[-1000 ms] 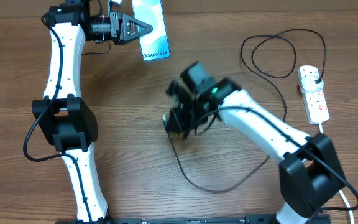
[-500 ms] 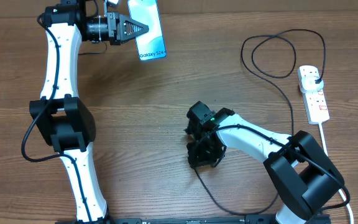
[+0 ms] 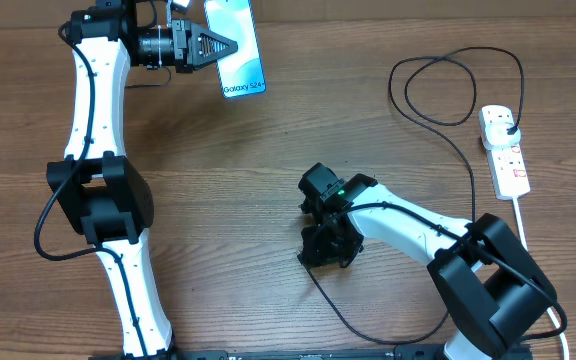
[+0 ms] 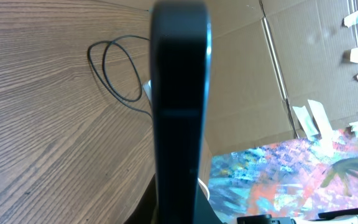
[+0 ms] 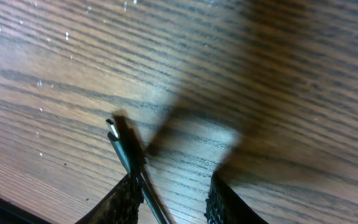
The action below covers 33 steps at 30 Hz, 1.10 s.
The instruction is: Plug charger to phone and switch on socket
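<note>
Charger tip (image 5: 122, 138) against one jaw of parted right end effector (image 5: 176, 186); left end effector (image 3: 232, 45) clamps phone (image 3: 242, 72)

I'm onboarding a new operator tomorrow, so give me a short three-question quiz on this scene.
1. True or false: the left gripper holds the phone.
2. Where is the white plug of the charger? A: in the power strip. B: in the left jaws. C: beside the phone.
3. Fill in: near the connector tip, the right gripper has its jaws ___.
Key: 1 true; 2 A; 3 open.
</note>
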Each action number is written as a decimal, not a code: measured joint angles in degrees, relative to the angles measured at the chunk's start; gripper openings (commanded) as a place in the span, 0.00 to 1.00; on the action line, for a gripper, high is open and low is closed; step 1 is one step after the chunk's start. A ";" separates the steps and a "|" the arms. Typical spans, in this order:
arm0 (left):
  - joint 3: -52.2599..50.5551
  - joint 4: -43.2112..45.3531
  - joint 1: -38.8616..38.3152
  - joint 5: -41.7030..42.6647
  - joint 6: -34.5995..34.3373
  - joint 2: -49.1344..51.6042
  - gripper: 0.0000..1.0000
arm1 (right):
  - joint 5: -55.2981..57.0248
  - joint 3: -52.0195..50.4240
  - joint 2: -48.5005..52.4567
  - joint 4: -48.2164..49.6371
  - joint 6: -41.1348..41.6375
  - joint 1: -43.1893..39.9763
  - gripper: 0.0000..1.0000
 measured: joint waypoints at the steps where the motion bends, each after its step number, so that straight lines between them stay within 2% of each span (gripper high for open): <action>1: 0.00 0.00 0.00 -0.02 0.00 0.00 0.04 | 0.35 0.00 -0.04 -0.02 -0.26 0.35 0.36; 17: 0.00 0.00 0.00 -0.15 -0.13 0.00 0.04 | 0.28 0.02 -0.20 0.98 -0.79 4.63 0.39; 25: 0.00 0.00 0.02 -0.15 -0.13 0.00 0.04 | -0.35 0.11 0.48 1.97 -0.63 5.05 0.20; 32: 0.00 0.00 0.02 -0.17 -0.15 0.00 0.04 | 0.79 0.28 0.68 1.92 -0.61 5.27 0.21; 33: 0.00 0.00 0.00 -0.17 -0.13 0.00 0.04 | 0.98 0.31 0.68 1.90 -0.59 5.38 0.24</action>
